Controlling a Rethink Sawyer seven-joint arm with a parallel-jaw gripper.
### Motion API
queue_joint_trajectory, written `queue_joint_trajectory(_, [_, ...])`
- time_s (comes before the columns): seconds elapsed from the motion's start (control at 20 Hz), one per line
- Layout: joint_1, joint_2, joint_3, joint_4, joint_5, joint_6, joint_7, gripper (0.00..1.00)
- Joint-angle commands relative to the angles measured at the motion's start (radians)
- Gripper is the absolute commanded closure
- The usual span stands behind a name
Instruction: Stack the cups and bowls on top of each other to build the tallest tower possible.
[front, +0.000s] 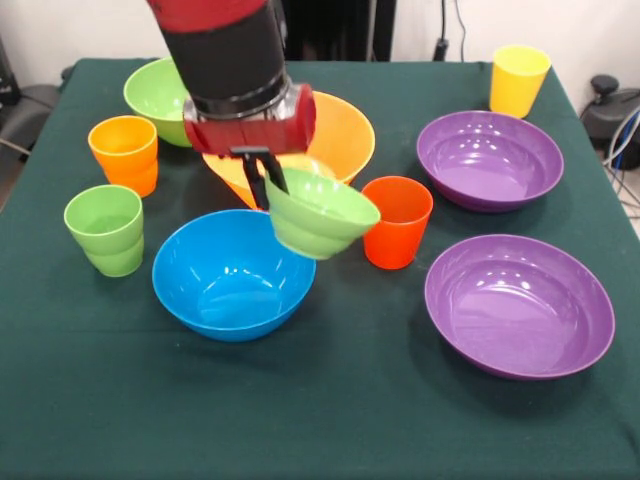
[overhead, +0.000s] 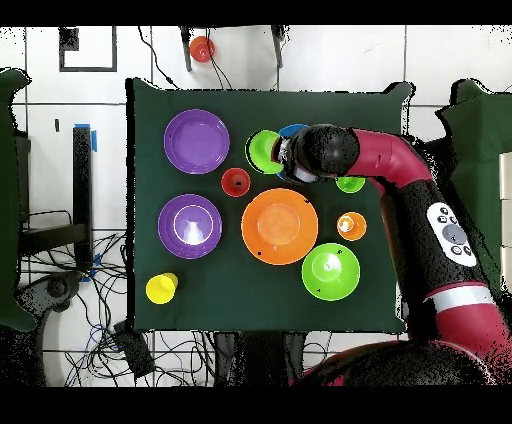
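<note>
Now | gripper (front: 268, 190) pinching small green bowl (front: 318, 215) by rim, tilted, lifted over blue bowl (front: 232, 275) | next: level & lower in.

A dark green cloth (front: 330, 420) covers the table, with tangled cables (overhead: 110, 300) on the tiled floor (overhead: 330, 60).

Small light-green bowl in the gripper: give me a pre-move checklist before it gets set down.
1. Grip: gripper pinches the rim of the small light-green bowl, bowl off the table: ok.
2. Bowl attitude: tilted, opening facing up and toward the camera: not ok for a flat drop.
3. Nearest target: blue bowl upright and empty, below and beside the held bowl: ok.
4. Alignment over the blue bowl: held bowl overlaps only its edge in the overhead view: not ok.
5. Neighbour clearance: red cup close beside the held bowl; contact: cannot tell.
6. Orange bowl behind, upright: ok.
</note>
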Motion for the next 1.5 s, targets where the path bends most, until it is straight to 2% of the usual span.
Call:
queue_joint_trajectory(0.05, [-0.009, 0.12, 0.008, 0.056, -0.033, -0.091, -0.104, 1.0])
queue_joint_trajectory(0.2, [-0.022, 0.13, 0.021, 0.059, -0.012, -0.095, -0.106, 1.0])
queue_joint_trajectory(0.35, [-0.02, 0.13, 0.029, 0.082, -0.021, -0.125, -0.102, 1.0])
queue_joint_trajectory(0.6, [0.023, 0.08, -0.017, 0.088, -0.007, 0.056, -0.098, 1.0])
queue_joint_trajectory(1.0, [0.021, 0.07, -0.005, 0.111, 0.063, 0.173, -0.073, 1.0])
queue_joint_trajectory(1.25, [-0.003, 0.079, 0.015, 0.088, 0.093, 0.176, -0.073, 1.0])
queue_joint_trajectory(1.45, [-0.034, 0.065, 0.045, 0.066, 0.143, 0.146, -0.06, 1.0])
queue_joint_trajectory(1.5, [-0.049, 0.074, 0.057, 0.064, 0.144, 0.112, -0.075, 1.0])
